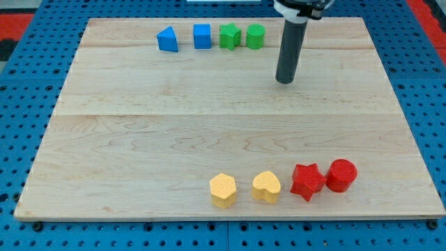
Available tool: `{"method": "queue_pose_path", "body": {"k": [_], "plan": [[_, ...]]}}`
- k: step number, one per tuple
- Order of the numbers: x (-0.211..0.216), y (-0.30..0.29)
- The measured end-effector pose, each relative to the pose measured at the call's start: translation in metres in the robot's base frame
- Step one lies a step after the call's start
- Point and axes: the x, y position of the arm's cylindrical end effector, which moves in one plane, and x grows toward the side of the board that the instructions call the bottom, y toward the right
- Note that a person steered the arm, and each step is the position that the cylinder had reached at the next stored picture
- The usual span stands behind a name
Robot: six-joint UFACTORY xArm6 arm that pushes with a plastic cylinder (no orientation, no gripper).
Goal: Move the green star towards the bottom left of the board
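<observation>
The green star (pixel 230 36) sits near the top edge of the wooden board (pixel 139 139), between a blue cube (pixel 202 36) on its left and a green cylinder (pixel 255 35) just beside it on the right; a blue triangle (pixel 167 40) ends the row on the left. The rod carries no gripper, so nothing is grasped; the tip (pixel 285 81) rests right of and below the green cylinder, apart from it. Along the bottom lie a yellow hexagon (pixel 223 190), yellow heart (pixel 266 187), red star (pixel 307 181) and red cylinder (pixel 341 175).
</observation>
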Motion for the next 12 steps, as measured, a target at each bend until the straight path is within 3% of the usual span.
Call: {"method": "queue_pose_path", "body": {"k": [3, 4, 5, 7, 9, 11, 12], "plan": [[-0.088, 0.018], [-0.105, -0.023], [-0.105, -0.072], [-0.118, -0.101], [-0.077, -0.188], [-0.082, -0.207], [-0.057, -0.23]]}}
